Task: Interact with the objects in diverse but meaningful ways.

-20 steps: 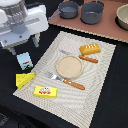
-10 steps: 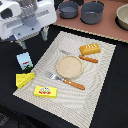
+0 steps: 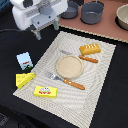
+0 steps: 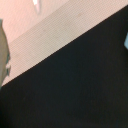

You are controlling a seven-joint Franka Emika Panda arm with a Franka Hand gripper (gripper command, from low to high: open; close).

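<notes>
My gripper (image 3: 45,32) hangs open and empty above the black surface beside the left edge of the woven placemat (image 3: 100,85). On the mat lie an orange-brown bread loaf (image 3: 90,48) and a flat yellow box (image 3: 46,91). A pale blue milk carton (image 3: 24,61) and a yellow cheese wedge (image 3: 25,79) stand on the black surface at the exterior view's left of the mat. Two dark grey pans (image 3: 92,11) sit at the back; a handle shows. The wrist view shows black surface, the mat's edge (image 4: 60,35) and a pale blue sliver (image 4: 125,40).
A beige round plate (image 3: 69,66) sits mid-mat between a fork (image 3: 67,81) and a knife (image 3: 82,57), both orange-handled. A pale bowl (image 3: 122,15) stands at the back right on a brown counter (image 3: 100,27).
My gripper has moved toward the exterior view's right and farther back, from over the black surface near the carton to over the black surface beside the mat's left edge. The objects have not moved.
</notes>
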